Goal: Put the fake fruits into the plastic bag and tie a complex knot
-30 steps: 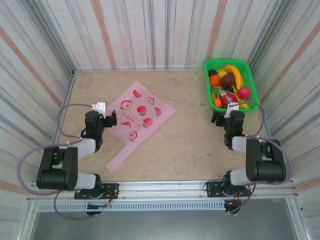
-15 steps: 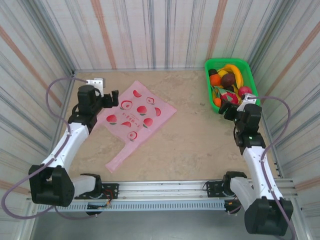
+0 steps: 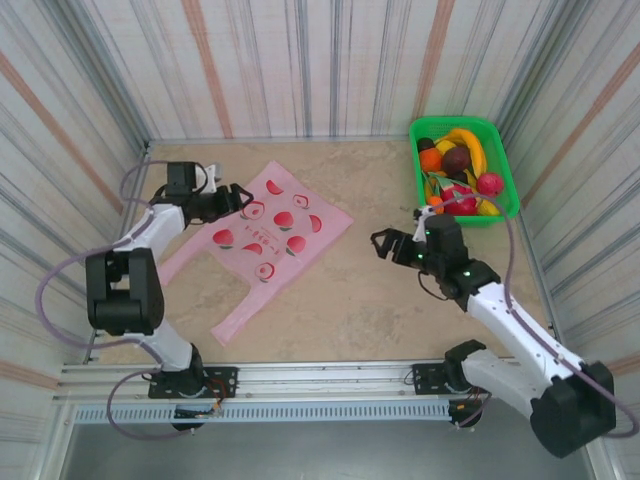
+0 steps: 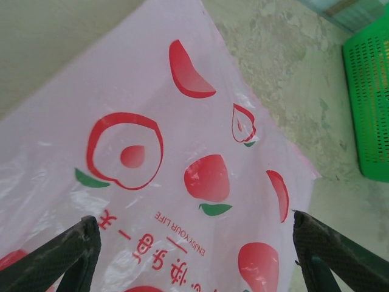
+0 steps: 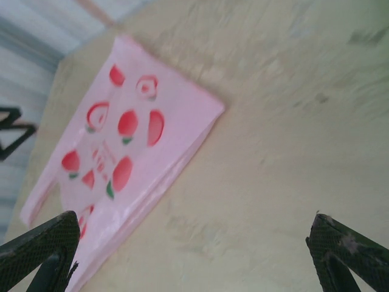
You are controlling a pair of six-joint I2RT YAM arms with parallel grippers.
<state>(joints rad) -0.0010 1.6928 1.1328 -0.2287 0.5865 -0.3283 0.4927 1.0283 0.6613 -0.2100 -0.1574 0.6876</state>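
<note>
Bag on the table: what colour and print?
The plastic bag is translucent pink with red peach prints; left wrist view shows it best.

We count one pink plastic bag (image 3: 285,235), lying at 9 o'clock on the table (image 3: 360,300), and one green basket (image 3: 455,122) at 2 o'clock. On the bag's upper face we tally nine red peach prints (image 3: 283,219). In the basket we count at least two yellow bananas (image 3: 472,148), two orange balls (image 3: 430,160), two red pieces (image 3: 489,184) and one dark brown fruit (image 3: 456,160). The pile overlaps, so we record these fruit figures as minimums. We count two grippers: the left gripper (image 3: 238,200) and the right gripper (image 3: 381,245).
</note>
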